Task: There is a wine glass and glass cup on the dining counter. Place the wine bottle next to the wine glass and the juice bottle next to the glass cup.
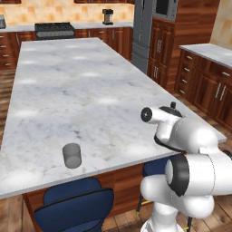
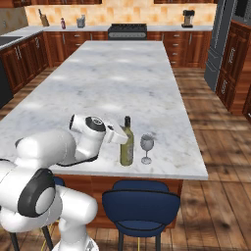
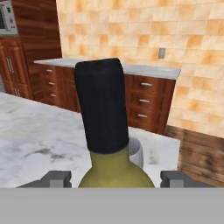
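End effector [image 3: 115,179] level, astride upright wine bottle [image 2: 127,144]

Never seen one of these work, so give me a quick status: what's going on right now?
Gripper open, fingers either side of the wine bottle. Bottle upright on the counter, beside the wine glass. Cup stands apart. Nothing in the way.

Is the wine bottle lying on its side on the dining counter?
No, the wine bottle stands upright on the dining counter, just beside the wine glass.

Wine bottle [image 2: 127,145] just beside wine glass [image 2: 146,147].
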You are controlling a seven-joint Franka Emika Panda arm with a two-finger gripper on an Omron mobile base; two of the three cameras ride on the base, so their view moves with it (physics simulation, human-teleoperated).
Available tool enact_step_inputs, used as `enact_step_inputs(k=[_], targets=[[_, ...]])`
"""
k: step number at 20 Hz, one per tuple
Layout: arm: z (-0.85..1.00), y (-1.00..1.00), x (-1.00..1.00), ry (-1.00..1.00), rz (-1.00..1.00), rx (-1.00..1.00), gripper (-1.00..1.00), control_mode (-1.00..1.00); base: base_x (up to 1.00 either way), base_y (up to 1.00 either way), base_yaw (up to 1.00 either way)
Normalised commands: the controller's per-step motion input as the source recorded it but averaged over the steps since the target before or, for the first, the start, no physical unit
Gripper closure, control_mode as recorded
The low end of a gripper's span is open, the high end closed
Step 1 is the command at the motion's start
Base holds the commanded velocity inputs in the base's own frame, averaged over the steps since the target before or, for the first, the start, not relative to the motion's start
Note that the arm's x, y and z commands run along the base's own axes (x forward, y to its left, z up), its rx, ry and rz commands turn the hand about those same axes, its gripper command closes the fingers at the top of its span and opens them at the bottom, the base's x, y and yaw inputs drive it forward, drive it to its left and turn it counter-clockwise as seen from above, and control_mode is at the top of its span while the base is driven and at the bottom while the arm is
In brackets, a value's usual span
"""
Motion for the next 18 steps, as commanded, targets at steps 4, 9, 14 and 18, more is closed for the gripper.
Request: enact_step_inputs(k=[4, 9, 14, 18], targets=[[-0.21, -0.07, 0.20, -0.11, 0.05, -0.02, 1.00, -1.00, 0.00, 0.00, 0.00], [-0.25, -0.02, 0.19, -0.06, 0.06, 0.00, 1.00, -1.00, 0.00, 0.00, 0.00], [-0.25, -0.01, 0.15, 0.00, 0.06, 0.00, 1.00, -1.00, 0.00, 0.00, 0.00], [-0.19, 0.00, 0.15, 0.00, 0.09, 0.00, 1.00, -1.00, 0.00, 0.00, 0.00]])
